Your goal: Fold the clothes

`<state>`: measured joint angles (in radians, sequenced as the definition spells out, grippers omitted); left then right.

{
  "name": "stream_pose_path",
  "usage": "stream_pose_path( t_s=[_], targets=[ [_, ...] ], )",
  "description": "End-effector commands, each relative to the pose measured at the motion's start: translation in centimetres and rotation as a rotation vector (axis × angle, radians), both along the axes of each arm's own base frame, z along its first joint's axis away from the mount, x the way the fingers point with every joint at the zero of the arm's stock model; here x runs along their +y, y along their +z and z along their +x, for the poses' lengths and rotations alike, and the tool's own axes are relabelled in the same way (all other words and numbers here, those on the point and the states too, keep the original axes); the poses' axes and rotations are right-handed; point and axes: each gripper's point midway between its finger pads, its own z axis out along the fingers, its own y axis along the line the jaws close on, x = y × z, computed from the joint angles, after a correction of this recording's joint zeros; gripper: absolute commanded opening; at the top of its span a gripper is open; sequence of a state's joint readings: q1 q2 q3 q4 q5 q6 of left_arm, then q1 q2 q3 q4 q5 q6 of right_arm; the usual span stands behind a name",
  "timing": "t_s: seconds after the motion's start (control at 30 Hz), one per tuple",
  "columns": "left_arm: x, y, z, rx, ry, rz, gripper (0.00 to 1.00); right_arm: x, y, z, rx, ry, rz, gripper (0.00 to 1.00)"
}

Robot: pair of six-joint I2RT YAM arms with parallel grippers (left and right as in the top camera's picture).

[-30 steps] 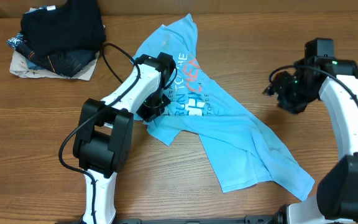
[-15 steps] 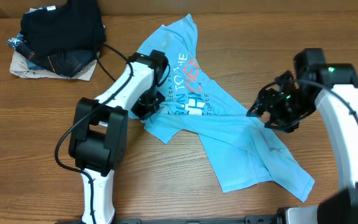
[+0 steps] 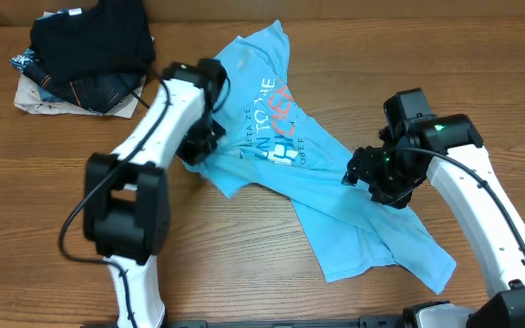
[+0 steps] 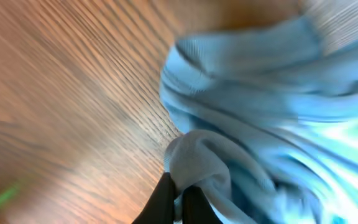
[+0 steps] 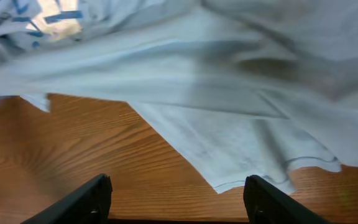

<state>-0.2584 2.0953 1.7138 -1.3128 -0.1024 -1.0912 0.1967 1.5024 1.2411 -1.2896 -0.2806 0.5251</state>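
The left gripper pinches a fold at the T-shirt's edge; the right gripper hangs spread wide over the opposite edge. The lettering is only partly readable.

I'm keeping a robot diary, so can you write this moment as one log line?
left gripper: shut on light blue T-shirt edge | right gripper: open, near shirt, holding nothing | shirt: crumpled, unfolded, on wooden table
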Motion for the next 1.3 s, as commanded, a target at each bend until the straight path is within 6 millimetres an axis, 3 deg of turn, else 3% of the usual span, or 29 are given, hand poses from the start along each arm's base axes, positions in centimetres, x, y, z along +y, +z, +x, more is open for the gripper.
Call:
stream_pose_path(
  t_s=[0.0,0.2,0.4,0.77,0.9,1.13,1.27],
  targets=[
    [2.6,6.1,2.0,-0.176,0.036,0.018,0.04,-0.2,-0.9,-0.4,0.016,-0.022,-0.016,0.72],
    [5.3,10.1,2.1,-0.286,0.107,0.002,0.04,0.0,-2.3,-1.2,0.042,-0.019,-0.004,0.75],
    [7.5,12.6,1.6,-0.348,0.163,0.004,0.04,1.3,-3.3,-1.6,0.055,-0.005,0.08,0.75],
    [11.1,16.6,0.3,-0.458,0.258,0.011,0.05,6.7,-2.1,-2.9,0.077,0.083,0.319,0.76],
    [11.2,17.4,0.0,-0.481,0.259,0.01,0.05,9.4,-1.8,-4.2,0.123,0.09,0.345,0.74],
    [11.6,17.5,-0.4,-0.474,0.264,0.038,0.05,12.5,-2.3,-5.4,0.173,-0.013,0.281,0.75],
    [11.6,17.5,-0.5,-0.471,0.267,0.035,0.05,13.8,-2.3,-5.4,0.2,-0.116,0.276,0.81]
  ],
)
